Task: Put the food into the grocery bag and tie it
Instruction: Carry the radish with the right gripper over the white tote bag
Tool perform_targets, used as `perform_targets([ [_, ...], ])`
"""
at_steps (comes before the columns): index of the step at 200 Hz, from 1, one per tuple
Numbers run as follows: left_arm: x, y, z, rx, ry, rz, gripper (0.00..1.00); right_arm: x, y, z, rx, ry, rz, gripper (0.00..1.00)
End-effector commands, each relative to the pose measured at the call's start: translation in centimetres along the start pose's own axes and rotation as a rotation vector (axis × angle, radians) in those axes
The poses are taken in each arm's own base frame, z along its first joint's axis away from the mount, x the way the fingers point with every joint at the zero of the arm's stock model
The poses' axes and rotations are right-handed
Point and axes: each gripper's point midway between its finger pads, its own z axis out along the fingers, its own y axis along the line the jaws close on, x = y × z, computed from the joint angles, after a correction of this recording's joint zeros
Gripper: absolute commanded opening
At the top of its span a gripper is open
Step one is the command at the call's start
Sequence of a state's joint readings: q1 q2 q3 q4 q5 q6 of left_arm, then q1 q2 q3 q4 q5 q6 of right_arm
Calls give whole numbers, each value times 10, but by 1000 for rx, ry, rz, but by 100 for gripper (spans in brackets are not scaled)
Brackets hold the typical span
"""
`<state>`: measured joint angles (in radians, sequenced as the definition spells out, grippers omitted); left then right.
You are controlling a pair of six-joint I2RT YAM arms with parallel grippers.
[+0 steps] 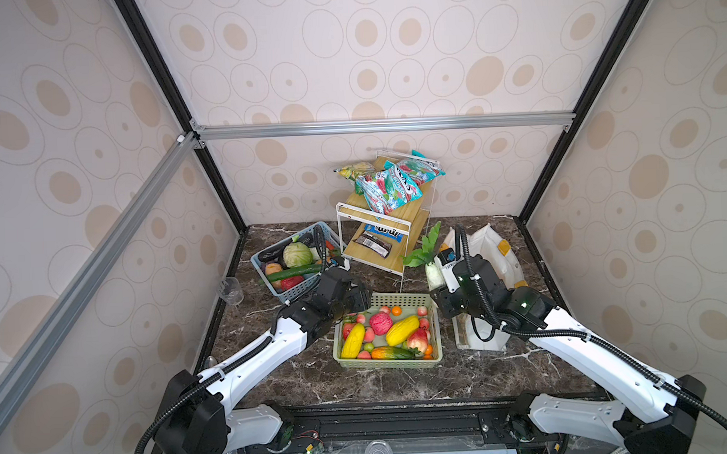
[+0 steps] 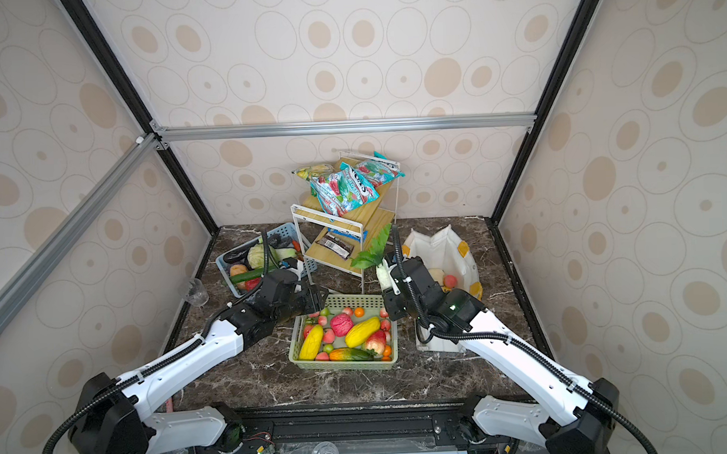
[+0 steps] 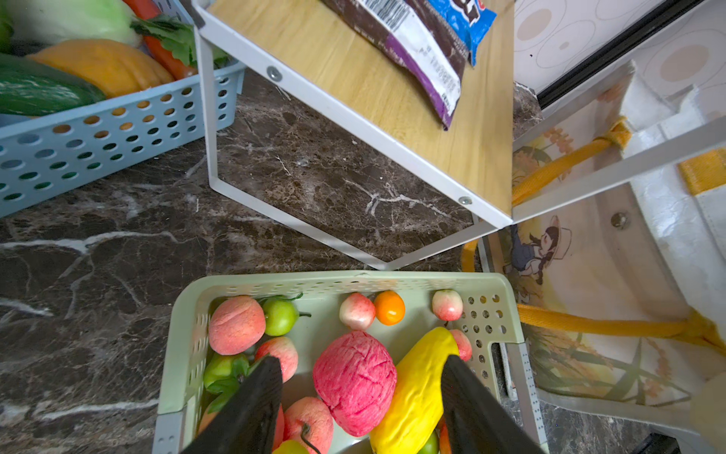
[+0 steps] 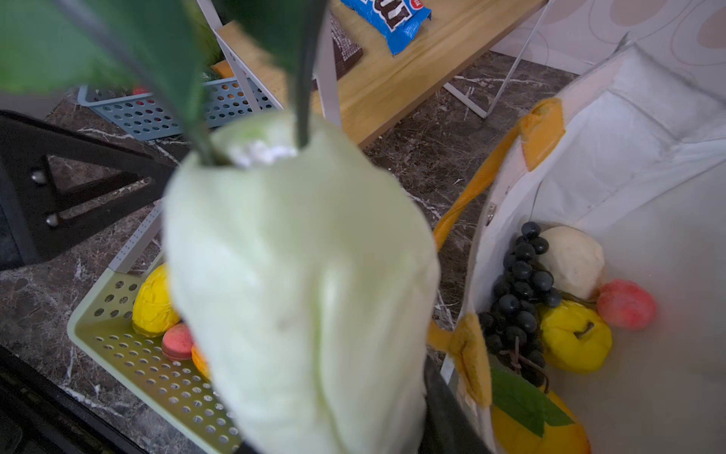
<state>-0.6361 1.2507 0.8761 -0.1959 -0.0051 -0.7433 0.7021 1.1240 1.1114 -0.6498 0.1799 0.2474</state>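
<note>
The white grocery bag (image 1: 497, 248) (image 2: 441, 246) stands open at the right, its yellow strap (image 3: 565, 163) hanging outside. Inside it lie dark grapes (image 4: 518, 291), a white bulb (image 4: 573, 259), a yellow citrus (image 4: 575, 334) and a pink fruit (image 4: 626, 304). My right gripper (image 1: 438, 271) is shut on a white radish (image 4: 298, 275) with green leaves (image 1: 425, 246), held up just left of the bag's rim. My left gripper (image 3: 361, 361) hangs open over the green basket (image 3: 184, 334), above a red fruit (image 3: 353, 381) and a yellow one (image 3: 420, 385), touching neither.
A blue basket (image 1: 258, 263) of vegetables sits at the back left. A white wire rack (image 1: 369, 213) with wooden shelves holds snack packets behind the green basket (image 1: 389, 363). A clear plastic cup (image 1: 229, 290) stands near the left edge.
</note>
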Motion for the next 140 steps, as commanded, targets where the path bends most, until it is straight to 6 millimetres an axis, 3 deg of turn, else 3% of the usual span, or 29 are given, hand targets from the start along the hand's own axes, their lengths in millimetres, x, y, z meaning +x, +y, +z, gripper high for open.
perform_targets([
  [1, -16, -13, -5, 23, -41, 3, 65, -7, -5, -10, -14, -5, 39, 38],
  [140, -9, -11, -5, 11, -41, -6, 65, -40, -60, -19, 46, -26, 191, 38],
])
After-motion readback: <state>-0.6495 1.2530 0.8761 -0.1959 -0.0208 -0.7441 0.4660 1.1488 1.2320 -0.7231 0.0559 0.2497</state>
